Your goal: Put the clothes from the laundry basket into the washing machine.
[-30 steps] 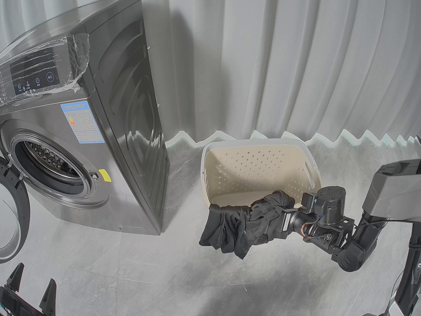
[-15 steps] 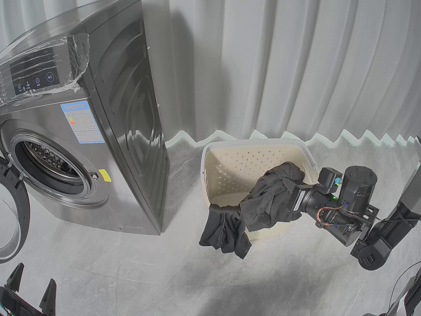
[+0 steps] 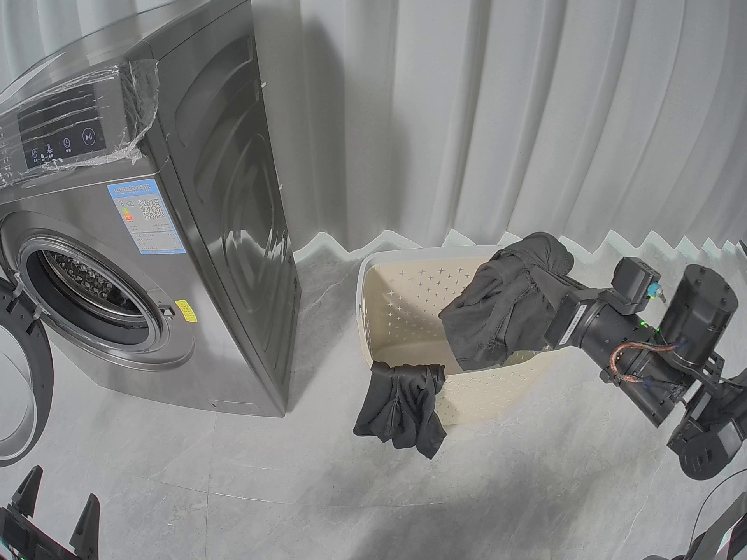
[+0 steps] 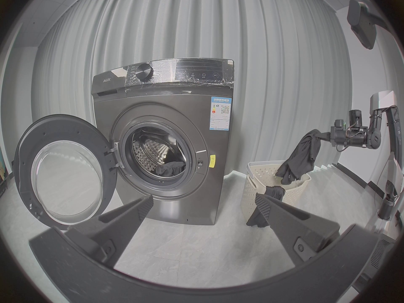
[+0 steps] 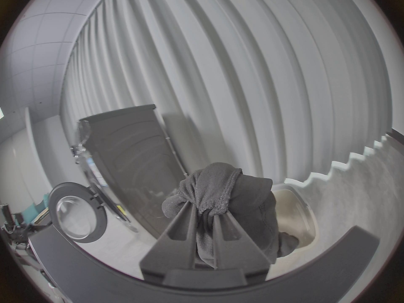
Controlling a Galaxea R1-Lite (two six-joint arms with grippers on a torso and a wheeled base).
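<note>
Garment [image 3: 502, 313], dark, hangs clamped in my right gripper [image 5: 206, 219] above the basket [image 3: 412, 297]; second garment [image 3: 401, 406] drapes over its rim; my left gripper [image 4: 203, 200] gapes open.

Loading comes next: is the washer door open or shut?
Open. The door stands swung wide beside the washer, leaving the drum exposed, a dark cloth inside.

The washing machine's [image 3: 194, 196] round door [image 4: 63, 169] stands swung wide to the robot's left, so the drum opening [image 4: 158, 156] is unblocked, with a dark cloth [image 4: 168, 169] lying low inside. The floor [image 3: 311, 468] from the machine's front across to the laundry basket [image 3: 373, 289] is bare. A draped garment [image 3: 401, 410] hangs over the basket's near rim. The curtain [image 3: 506, 103] closes in behind both. The right hand [image 5: 204, 211], clamped on the held garment [image 3: 506, 305], hangs above the basket, apart from its walls.
</note>
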